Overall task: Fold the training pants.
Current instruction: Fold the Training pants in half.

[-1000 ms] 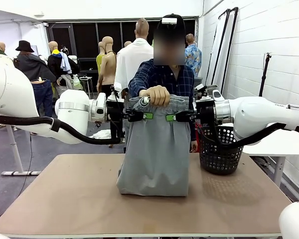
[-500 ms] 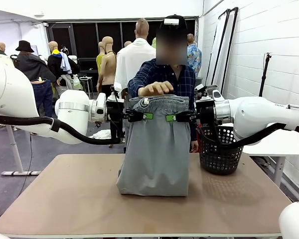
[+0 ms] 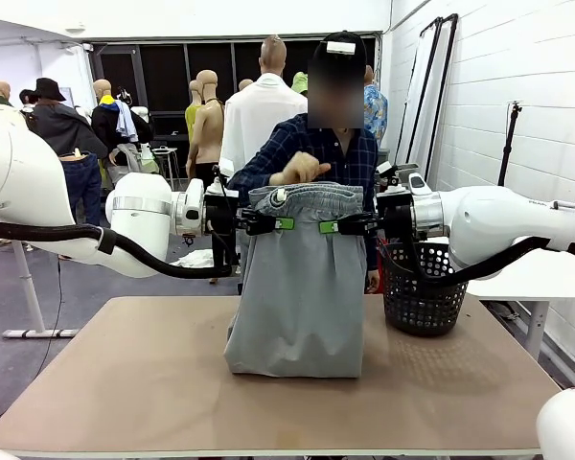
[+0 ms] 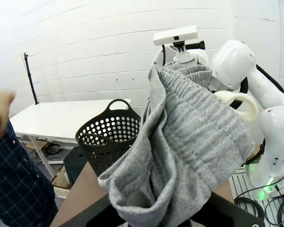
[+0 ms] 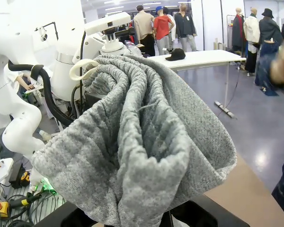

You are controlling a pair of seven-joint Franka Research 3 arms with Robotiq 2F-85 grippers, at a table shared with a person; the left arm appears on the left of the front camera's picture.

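Front view: training pants (image 3: 297,287) hanging upright over the middle of the table (image 3: 125,383), hem resting on the top, waistband stretched between left gripper (image 3: 280,223) and right gripper (image 3: 328,227), each clamped shut on one side of it. Person's hand (image 3: 302,170) just above the waistband. Black mesh basket (image 3: 422,287) near the table's far right corner.
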